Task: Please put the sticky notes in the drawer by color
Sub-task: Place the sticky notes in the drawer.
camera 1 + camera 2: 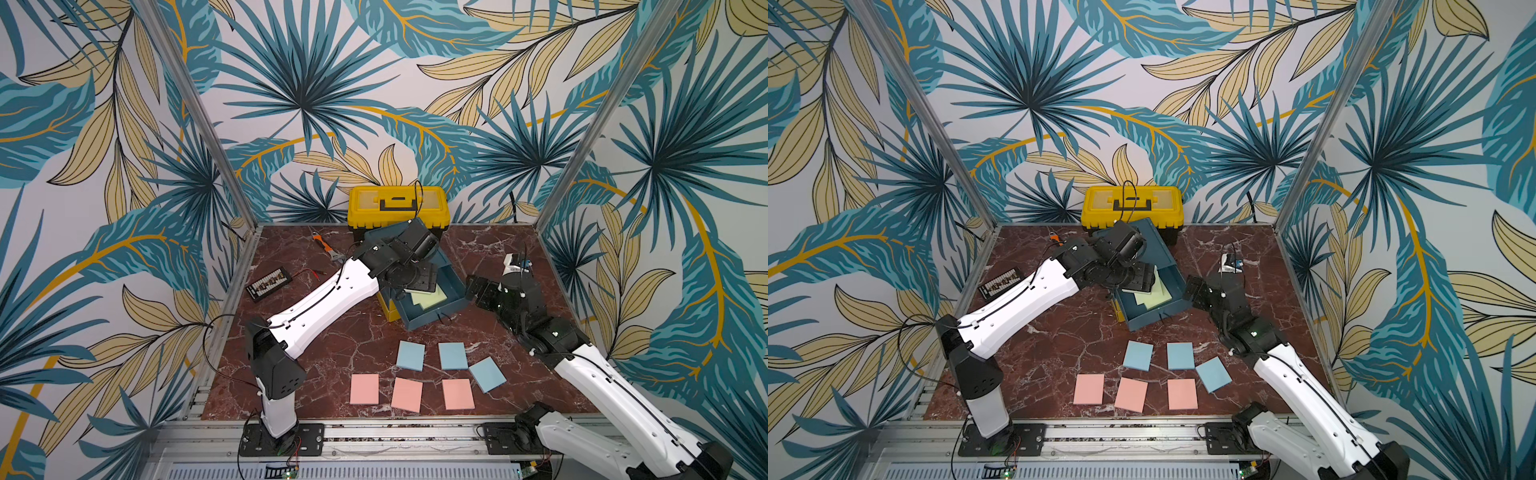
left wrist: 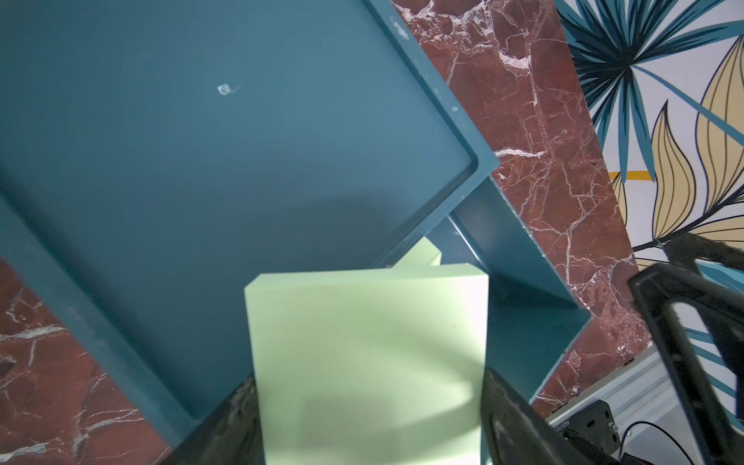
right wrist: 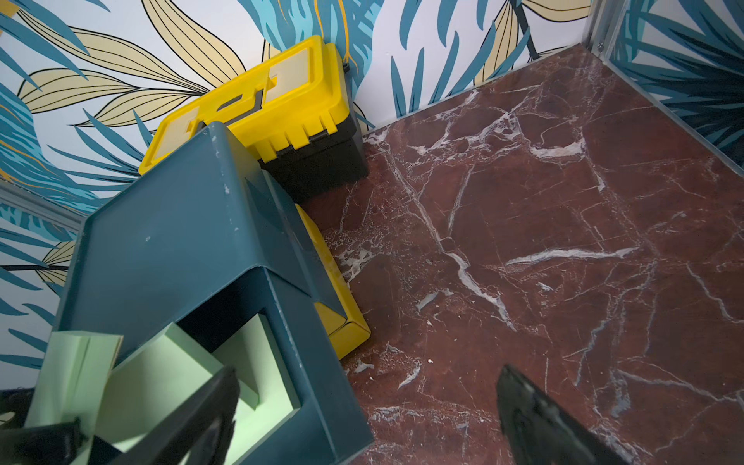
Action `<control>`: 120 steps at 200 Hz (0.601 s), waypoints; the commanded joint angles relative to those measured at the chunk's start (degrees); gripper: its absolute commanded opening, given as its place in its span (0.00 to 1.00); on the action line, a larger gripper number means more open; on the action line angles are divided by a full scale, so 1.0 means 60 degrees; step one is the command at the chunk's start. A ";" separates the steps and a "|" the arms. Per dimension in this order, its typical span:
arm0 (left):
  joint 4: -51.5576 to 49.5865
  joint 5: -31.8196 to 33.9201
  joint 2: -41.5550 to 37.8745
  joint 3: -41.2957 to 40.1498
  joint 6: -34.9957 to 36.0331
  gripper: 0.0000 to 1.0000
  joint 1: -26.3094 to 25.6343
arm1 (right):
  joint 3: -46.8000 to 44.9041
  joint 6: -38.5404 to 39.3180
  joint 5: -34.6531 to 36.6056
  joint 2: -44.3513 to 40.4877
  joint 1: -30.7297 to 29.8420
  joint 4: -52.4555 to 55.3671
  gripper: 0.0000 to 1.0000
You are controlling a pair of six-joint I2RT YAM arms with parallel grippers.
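The teal drawer cabinet [image 1: 395, 232] has its top drawer [image 1: 432, 322] pulled out, with pale green sticky notes [image 1: 434, 300] lying inside. My left gripper [image 2: 368, 422] hangs over that open drawer, shut on another green pad [image 2: 366, 354] that fills the gap between its fingers [image 2: 507, 426]. My right gripper [image 3: 368, 386] stands open at the drawer's right side, with the drawer's wall [image 3: 322, 394] between its jaws, touching neither. Three light blue pads [image 1: 453, 355] and three pink pads [image 1: 407, 395] lie flat on the marble near the front.
A yellow toolbox [image 1: 398, 205] stands against the back wall behind the cabinet. An orange-handled tool [image 1: 322, 243] and a black board with wires [image 1: 268, 281] lie at the back left. A small white and blue item [image 1: 517, 262] lies behind my right arm.
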State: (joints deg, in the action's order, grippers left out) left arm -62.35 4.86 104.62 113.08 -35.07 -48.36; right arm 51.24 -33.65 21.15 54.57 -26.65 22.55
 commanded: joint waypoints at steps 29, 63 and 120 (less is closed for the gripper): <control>0.0027 -0.0164 0.0186 -0.0084 -0.0144 0.82 -0.0209 | -0.0364 -0.0178 -0.0063 -0.0071 0.0034 -0.0037 0.99; -0.0002 -0.0044 0.0200 -0.0141 -0.0227 0.87 -0.0279 | -0.0366 -0.0165 -0.0126 -0.0047 0.0042 -0.0037 0.99; 0.0065 0.0239 -0.0036 -0.0110 -0.0131 0.96 -0.0275 | -0.0308 -0.0133 -0.0127 -0.0173 0.0033 0.0078 0.99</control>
State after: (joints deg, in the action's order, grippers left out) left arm -62.37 4.89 105.45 112.53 -36.03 -49.87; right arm 50.13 -34.11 20.84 54.43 -26.63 22.52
